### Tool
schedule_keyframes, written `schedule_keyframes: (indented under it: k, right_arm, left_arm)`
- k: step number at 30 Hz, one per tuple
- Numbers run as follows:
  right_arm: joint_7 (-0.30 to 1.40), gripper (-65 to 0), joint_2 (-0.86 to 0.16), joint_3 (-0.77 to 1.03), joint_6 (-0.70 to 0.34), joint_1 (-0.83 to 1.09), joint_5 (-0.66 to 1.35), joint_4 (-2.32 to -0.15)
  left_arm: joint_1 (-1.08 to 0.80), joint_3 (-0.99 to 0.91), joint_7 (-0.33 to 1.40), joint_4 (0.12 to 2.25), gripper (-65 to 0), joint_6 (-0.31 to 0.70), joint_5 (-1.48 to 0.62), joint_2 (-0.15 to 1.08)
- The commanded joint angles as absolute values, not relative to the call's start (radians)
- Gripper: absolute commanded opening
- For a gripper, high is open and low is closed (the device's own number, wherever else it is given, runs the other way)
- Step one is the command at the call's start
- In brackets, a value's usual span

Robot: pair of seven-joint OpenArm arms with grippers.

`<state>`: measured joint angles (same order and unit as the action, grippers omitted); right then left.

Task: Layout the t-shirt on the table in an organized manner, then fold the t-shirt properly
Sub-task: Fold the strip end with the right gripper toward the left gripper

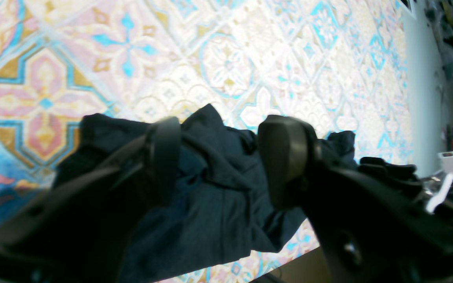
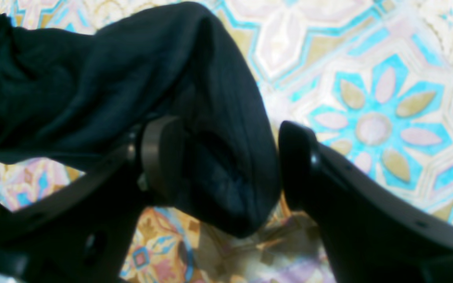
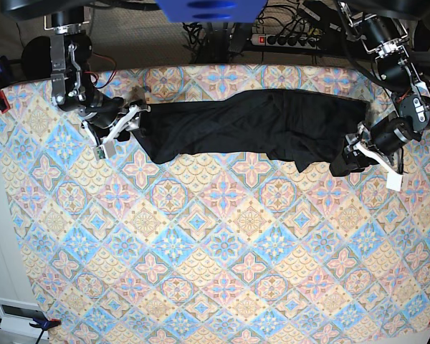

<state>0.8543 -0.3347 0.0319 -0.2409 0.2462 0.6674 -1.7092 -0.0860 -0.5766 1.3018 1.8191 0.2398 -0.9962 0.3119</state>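
Observation:
The black t-shirt [image 3: 258, 125] lies stretched out as a long crumpled band across the far part of the patterned table [image 3: 201, 236]. My right gripper [image 3: 132, 118] is at the band's left end in the base view. It is open, with a rolled fold of the t-shirt [image 2: 218, 129] between its fingers [image 2: 163, 157], above the table [image 2: 368, 118]. My left gripper [image 3: 347, 158] is at the band's right end. It too is open, its fingers [image 1: 285, 157] standing wide over bunched t-shirt [image 1: 214, 188] on the table [image 1: 230, 59].
The table's far edge runs just behind the shirt, with a power strip [image 3: 294, 39] and cables beyond it. A white box [image 3: 18, 315] sits off the near left corner. The table's far edge is close to my left gripper.

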Motion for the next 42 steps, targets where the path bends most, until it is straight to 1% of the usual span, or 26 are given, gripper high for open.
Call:
schedule_keyframes:
  k: [1,3,5,7,9,14,19,25,27,29,31,35,36,37,42]
  right_arm:
    - [0.84,-27.8,-0.343,0.035,-0.248,0.239,0.684,-1.713]
    - [0.84,-27.7,-0.343,0.035,-0.263,0.239,0.684,-1.698]
    - [0.84,-27.8,-0.343,0.035,-0.329,0.239,0.684,-1.682]
    - [0.842,-27.9,-0.341,0.033,-0.374,0.239,0.684,-1.673]
    - [0.842,-27.9,-0.34,0.03,-0.377,0.239,0.684,-1.669]
    - [0.842,-27.9,-0.337,-0.056,-0.377,0.239,0.684,-1.669]
    - [0.84,-27.9,-0.28,-0.081,-0.377,0.239,0.684,-1.666]
    - [0.832,-28.3,-0.229,-0.079,-0.377,0.237,0.684,-1.596]
    - [0.831,-31.1,-0.209,-0.077,-0.377,0.236,0.684,-1.583]
    - [0.829,-36.7,-0.2,-0.077,-0.377,0.222,0.684,-1.584]
    - [0.831,-44.1,-0.199,-0.077,-0.377,0.188,0.684,-1.59]
    - [0.829,-61.0,-0.197,-0.062,-0.377,0.151,0.684,-1.59]
    - [0.829,-62.9,-0.197,-0.044,-0.377,0.151,0.684,-1.59]
    - [0.829,-63.3,-0.196,-0.019,-0.377,0.151,0.684,-1.59]
    - [0.835,-63.6,-0.199,0.111,-0.377,0.131,0.685,-1.589]
  left_arm:
    - [-0.074,-0.582,1.288,1.833,-30.7,0.245,-1.013,0.325]
    - [-0.074,-0.582,1.288,1.833,-30.7,0.245,-1.013,0.325]
    - [-0.073,-0.582,1.288,1.833,-30.7,0.245,-1.013,0.325]
    - [-0.071,-0.582,1.288,1.833,-30.7,0.245,-1.013,0.325]
    - [-0.07,-0.582,1.288,1.833,-30.7,0.245,-1.013,0.323]
    - [-0.056,-0.582,1.288,1.833,-30.7,0.245,-1.012,0.323]
    - [-0.056,-0.582,1.288,1.833,-30.7,0.245,-1.012,0.323]
    - [-0.058,-0.582,1.288,1.833,-30.7,0.245,-1.012,0.323]
    - [-0.058,-0.582,1.288,1.833,-30.7,0.245,-1.012,0.323]
    - [-0.059,-0.582,1.288,1.833,-30.7,0.245,-1.012,0.323]
    - [-0.059,-0.582,1.288,1.833,-30.7,0.245,-1.012,0.323]
    - [-0.056,-0.584,1.287,1.833,-30.7,0.245,-1.012,0.323]
    - [-0.056,-0.584,1.285,1.833,-30.7,0.245,-1.012,0.323]
    - [-0.061,-0.584,1.271,1.833,-30.7,0.245,-1.012,0.323]
    - [-0.085,-0.584,1.231,1.833,-30.7,0.245,-1.01,0.329]
